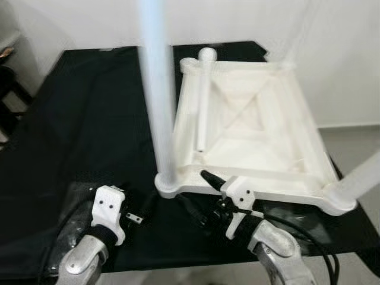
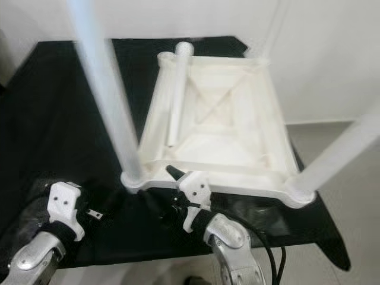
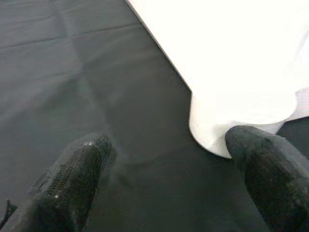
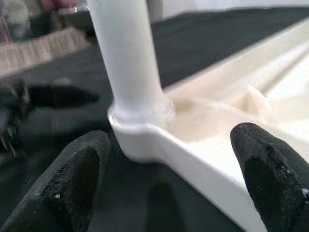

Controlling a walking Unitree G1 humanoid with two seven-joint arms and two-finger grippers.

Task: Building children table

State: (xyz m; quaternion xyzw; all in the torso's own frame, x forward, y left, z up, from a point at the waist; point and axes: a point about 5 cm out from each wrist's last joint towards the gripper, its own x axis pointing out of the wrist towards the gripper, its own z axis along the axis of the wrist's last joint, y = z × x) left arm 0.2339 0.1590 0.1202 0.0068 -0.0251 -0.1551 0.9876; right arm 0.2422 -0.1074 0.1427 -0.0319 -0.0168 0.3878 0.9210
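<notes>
A white children's table (image 1: pixel 309 148) lies upside down on a black-covered surface (image 1: pixel 89 119). White legs stand upright in its near-left corner (image 1: pixel 159 89), near-right corner (image 1: pixel 365 175) and far-right corner (image 1: pixel 300 29). A loose white leg (image 1: pixel 203 101) lies inside the frame along its left side. My right gripper (image 1: pixel 205 199) is open at the table's near edge, just right of the near-left leg (image 4: pixel 125 53), and the rim (image 4: pixel 193 145) runs between its fingers. My left gripper (image 3: pixel 166 142) is open low over the cloth, with the near-left corner socket (image 3: pixel 241 106) just ahead of it.
A black cable (image 1: pixel 314 237) trails from my right arm over the cloth. The surface's right edge drops to grey floor (image 1: pixel 356 142). A white wall stands close behind the table. Dark furniture (image 1: pixel 9 89) sits at the far left.
</notes>
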